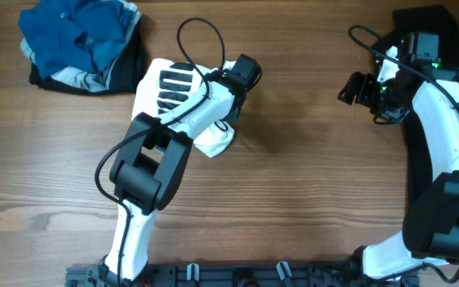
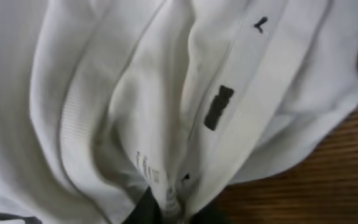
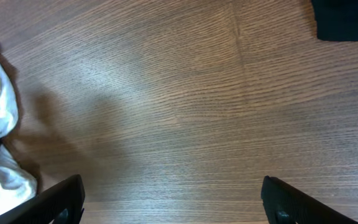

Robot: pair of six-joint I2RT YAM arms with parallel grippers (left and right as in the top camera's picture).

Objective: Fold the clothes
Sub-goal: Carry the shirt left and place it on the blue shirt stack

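Table (image 1: 309, 183): wooden, brown grain, and it fills the whole overhead view.

Right arm (image 1: 445, 135): white and black. It rises along the right edge of the table and bends in towards the middle at the top.

Left arm (image 1: 146, 167): white and black. It reaches from the near edge up and to the right, over the white shirt, with a black cable (image 1: 198, 32) looping above it.

Pile of clothes (image 1: 82, 40): a crumpled heap at the far left corner. Blue cloth lies on top, with grey and black pieces under it. It sits just beside the white shirt, and I cannot tell whether they touch.

White shirt (image 1: 159, 88): on the table left of the middle, bunched and mostly under the left arm. A rumpled corner sticks out below the wrist. In the left wrist view its folds and seams (image 2: 135, 93) fill nearly the whole picture.

Black cloth (image 1: 445, 20): flat at the far right corner, partly under the right arm.

Right gripper (image 3: 173, 200): released, with its two dark fingers (image 3: 61, 199) spread wide and only bare wood between them. It hangs well apart from the white shirt, whose edge shows at the left of its view.

Left gripper (image 2: 166, 213): clenched on a pinch of the white shirt, with fabric gathered tight between the dark tips at the bottom of its view.

Stripes (image 1: 174, 84): black bars on the shirt's flat part.

Mark (image 2: 218, 107): a small black patch on a seam band.
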